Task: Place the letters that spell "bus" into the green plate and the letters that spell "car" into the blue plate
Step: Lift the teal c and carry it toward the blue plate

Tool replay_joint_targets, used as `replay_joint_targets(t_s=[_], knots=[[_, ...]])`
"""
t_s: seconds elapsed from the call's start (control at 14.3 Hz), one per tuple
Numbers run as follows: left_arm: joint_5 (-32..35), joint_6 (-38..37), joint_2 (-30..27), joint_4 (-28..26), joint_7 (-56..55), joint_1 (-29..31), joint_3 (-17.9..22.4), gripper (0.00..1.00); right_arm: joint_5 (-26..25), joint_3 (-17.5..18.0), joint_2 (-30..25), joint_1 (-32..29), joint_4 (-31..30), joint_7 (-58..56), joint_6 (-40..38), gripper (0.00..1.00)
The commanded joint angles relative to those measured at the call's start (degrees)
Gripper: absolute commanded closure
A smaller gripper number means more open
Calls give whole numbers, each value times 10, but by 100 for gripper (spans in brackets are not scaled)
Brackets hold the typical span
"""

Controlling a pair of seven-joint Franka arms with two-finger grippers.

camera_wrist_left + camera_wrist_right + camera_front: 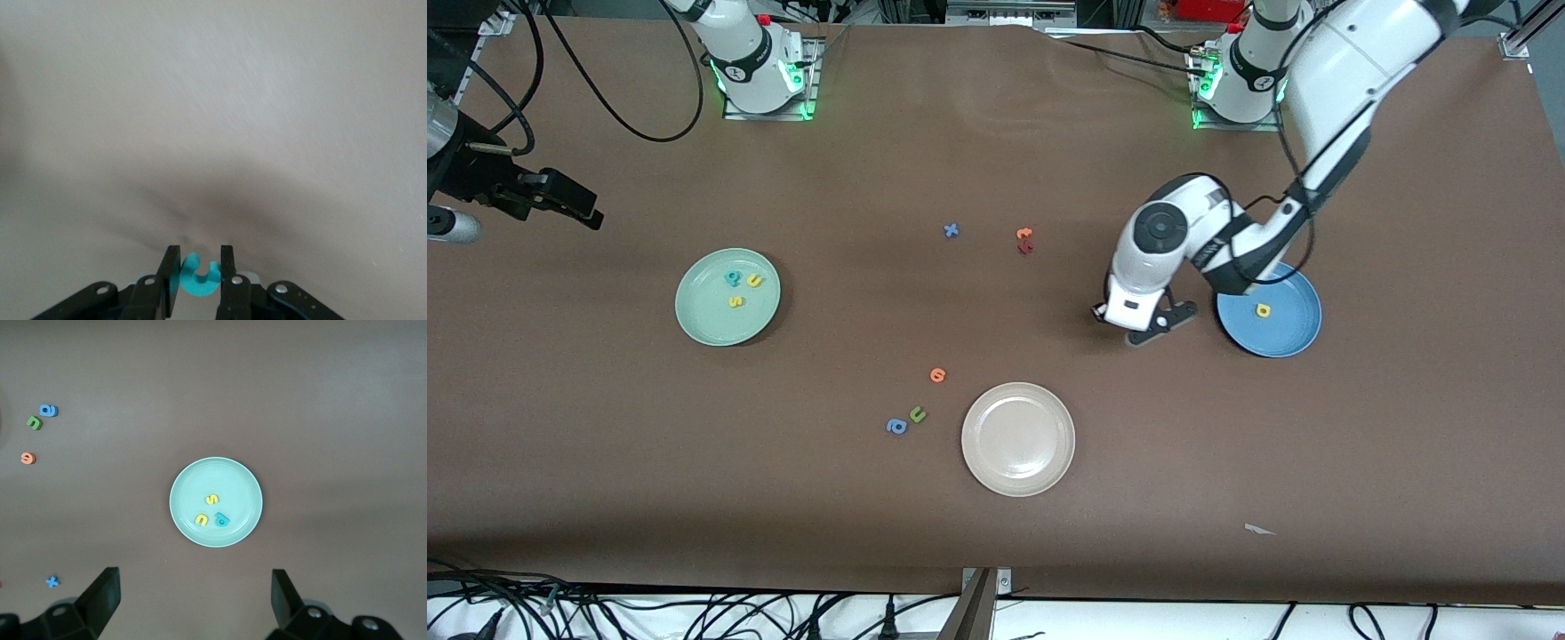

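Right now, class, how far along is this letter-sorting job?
Done: teal b, yellow u and yellow s lie in the green plate; a yellow a lies in the blue plate. In hand: the left gripper pinches a teal c. The right gripper waits open. Left: c, then r, unseen.

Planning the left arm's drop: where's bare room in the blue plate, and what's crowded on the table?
The blue plate holds only a yellow a, so the rim nearer the front camera is bare. The left gripper, shut on a teal c, is beside it. The cream plate is bare. Crowded: green plate, and loose letters beside the cream plate.
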Motion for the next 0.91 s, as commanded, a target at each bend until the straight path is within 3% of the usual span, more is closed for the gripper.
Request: replay_joint_targets(t_s=[0.0, 0.21, 0.56, 0.84], knots=[[-10, -56, -19, -8, 114, 130, -77, 95, 10, -2, 5, 1, 13, -6, -12, 0], [-10, -126, -22, -8, 243, 214, -103, 95, 10, -2, 5, 1, 13, -6, -13, 0], [-2, -189, -23, -25, 413, 300, -100, 94, 10, -2, 5, 1, 13, -6, -13, 0], [-2, -205, -17, -29, 429, 316, -99, 86, 10, -2, 5, 1, 13, -6, -13, 0]])
